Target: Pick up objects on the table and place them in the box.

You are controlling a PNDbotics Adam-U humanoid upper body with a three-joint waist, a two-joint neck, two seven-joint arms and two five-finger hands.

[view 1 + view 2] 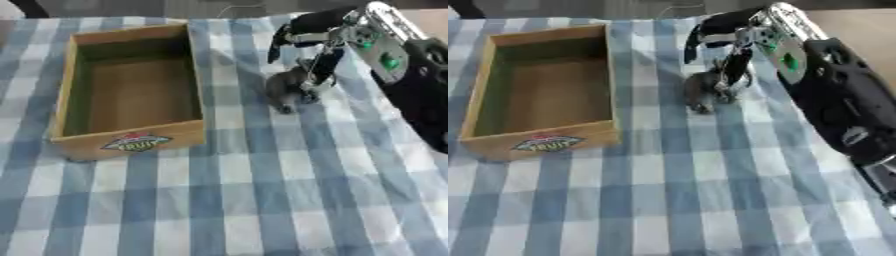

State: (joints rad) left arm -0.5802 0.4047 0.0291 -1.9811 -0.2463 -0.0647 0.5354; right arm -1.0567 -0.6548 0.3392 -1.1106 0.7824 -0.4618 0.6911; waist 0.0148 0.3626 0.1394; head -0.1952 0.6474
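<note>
The right robot hand (317, 64) is open at the small grey lumpy object (285, 86) on the checked-cloth bench (262, 190), not yet gripping it for transfer into the open, empty wooden box (131, 137) alongside.

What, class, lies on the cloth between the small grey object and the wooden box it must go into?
Nothing visible. Only bare checked tablecloth separates the grey object from the box. The box's near wall must be cleared. The right hand is already at the object.
</note>
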